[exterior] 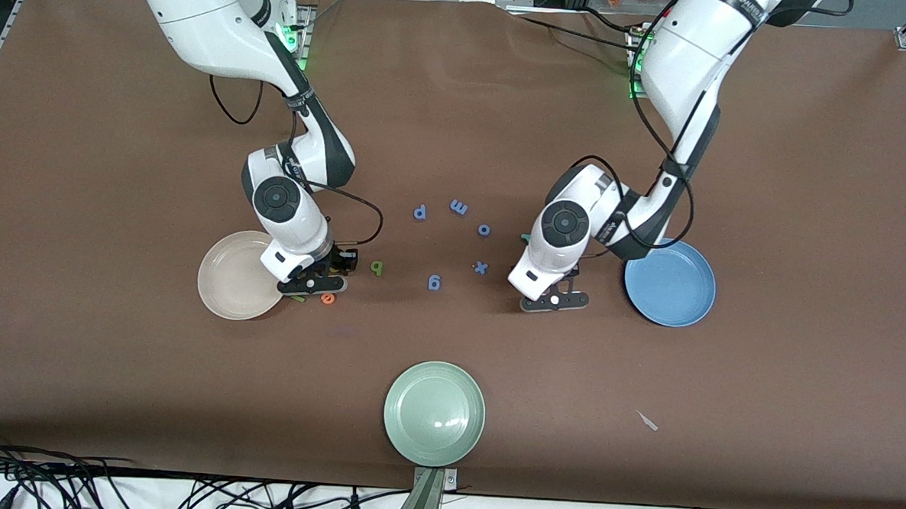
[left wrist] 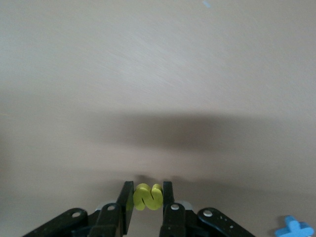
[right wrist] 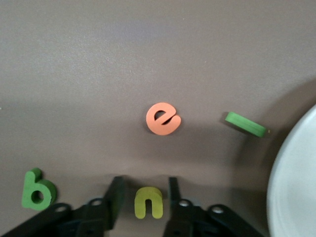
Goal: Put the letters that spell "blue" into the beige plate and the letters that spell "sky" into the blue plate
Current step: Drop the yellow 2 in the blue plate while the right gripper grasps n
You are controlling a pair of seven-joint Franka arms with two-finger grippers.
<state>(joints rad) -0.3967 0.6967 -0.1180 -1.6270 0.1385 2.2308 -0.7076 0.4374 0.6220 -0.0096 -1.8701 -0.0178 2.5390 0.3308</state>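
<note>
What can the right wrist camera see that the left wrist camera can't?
Only the right wrist view: the orange e, green l, dark green b, the beige plate rim, and the right gripper open around the yellow u.
Only the left wrist view: the left gripper shut on the yellow s, and a blue x.
Both: the brown table and a gripper straddling a yellow letter.

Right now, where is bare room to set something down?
Bare cloth lies between the green plate and the beige plate, and between the green plate and the blue plate. Crowded: the blue letters mid-table, and the right pincer among small letters beside the beige plate. The left pincer grips a yellow s beside the blue plate.
</note>
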